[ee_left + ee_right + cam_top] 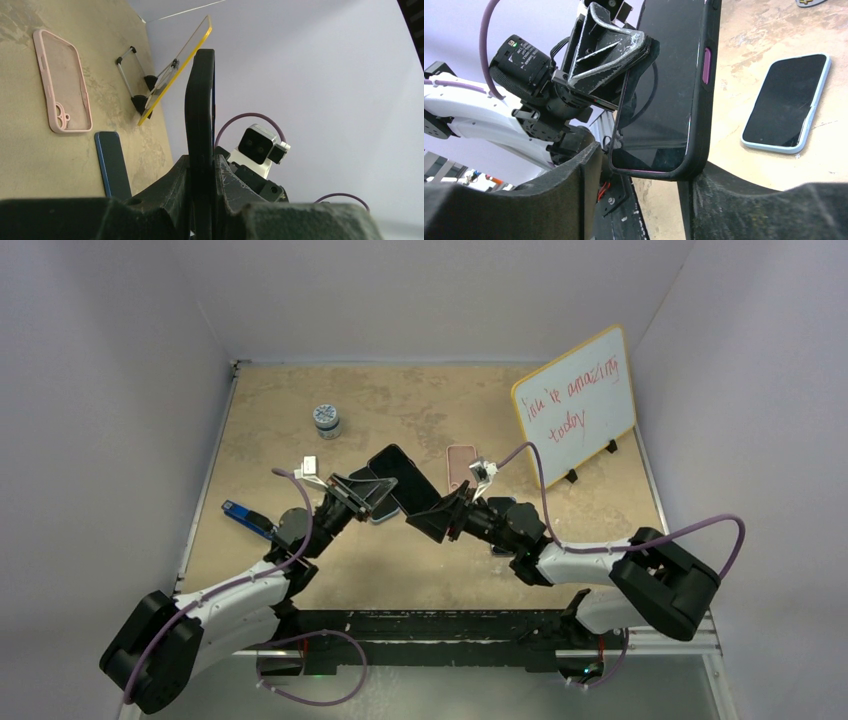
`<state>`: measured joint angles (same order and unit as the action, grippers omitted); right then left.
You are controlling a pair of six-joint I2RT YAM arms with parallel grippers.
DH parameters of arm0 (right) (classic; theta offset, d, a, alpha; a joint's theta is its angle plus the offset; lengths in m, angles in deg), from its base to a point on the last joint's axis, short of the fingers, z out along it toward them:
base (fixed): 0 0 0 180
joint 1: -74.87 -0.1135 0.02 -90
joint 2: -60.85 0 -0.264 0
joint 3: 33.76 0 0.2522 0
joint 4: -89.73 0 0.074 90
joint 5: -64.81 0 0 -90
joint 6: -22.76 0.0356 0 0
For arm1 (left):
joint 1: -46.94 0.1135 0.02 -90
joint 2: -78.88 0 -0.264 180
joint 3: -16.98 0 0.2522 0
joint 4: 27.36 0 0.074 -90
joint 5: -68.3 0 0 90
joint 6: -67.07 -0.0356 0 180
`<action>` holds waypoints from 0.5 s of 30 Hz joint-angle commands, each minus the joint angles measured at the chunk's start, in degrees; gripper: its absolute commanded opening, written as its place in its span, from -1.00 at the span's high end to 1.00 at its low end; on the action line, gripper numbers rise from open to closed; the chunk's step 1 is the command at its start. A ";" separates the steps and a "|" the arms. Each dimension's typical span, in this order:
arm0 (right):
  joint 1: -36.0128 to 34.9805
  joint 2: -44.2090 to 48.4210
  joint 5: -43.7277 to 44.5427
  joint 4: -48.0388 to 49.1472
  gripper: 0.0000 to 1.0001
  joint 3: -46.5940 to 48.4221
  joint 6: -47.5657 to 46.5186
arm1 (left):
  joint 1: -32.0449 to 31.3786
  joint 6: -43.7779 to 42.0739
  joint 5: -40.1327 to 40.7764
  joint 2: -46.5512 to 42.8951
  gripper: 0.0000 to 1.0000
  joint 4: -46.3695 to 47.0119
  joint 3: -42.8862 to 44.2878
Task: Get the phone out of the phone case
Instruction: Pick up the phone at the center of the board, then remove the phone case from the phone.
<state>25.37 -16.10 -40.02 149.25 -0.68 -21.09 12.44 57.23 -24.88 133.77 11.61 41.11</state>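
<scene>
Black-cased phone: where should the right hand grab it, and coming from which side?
Take the free end of the black-cased phone, as the left hand clamps a long side. Come in lengthwise toward that end: the phone is held up off the table, and its free end sits between the open fingers of the right hand.

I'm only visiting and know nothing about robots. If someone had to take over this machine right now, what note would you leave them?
Left gripper: shut on the phone, holding it up off the table.
Right gripper: open, with its jaws either side of the phone's lower end and a gap showing on one side.
Done: the phone is raised between both arms.
Left to do: the phone sits fully inside its black case. Close the right gripper, then work the two apart.
Also on the table: an empty pink case and a second phone in a light-blue case.
</scene>
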 commanded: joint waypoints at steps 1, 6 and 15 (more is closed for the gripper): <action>-0.47 -0.80 -2.08 5.84 -0.06 2.44 -0.25 | 0.22 2.66 -0.14 -1.15 1.00 7.54 0.10; -0.48 -1.43 -3.73 5.47 0.15 2.90 -4.07 | 0.31 4.05 -0.53 -0.92 1.00 7.32 -0.44; -0.47 -0.46 -6.11 2.97 0.63 2.30 -16.78 | 1.59 6.26 -7.96 3.08 1.00 6.20 1.67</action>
<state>25.37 -17.54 -43.02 151.09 0.04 -27.15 13.40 61.04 -27.04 135.04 13.81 40.72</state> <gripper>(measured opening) 0.419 0.166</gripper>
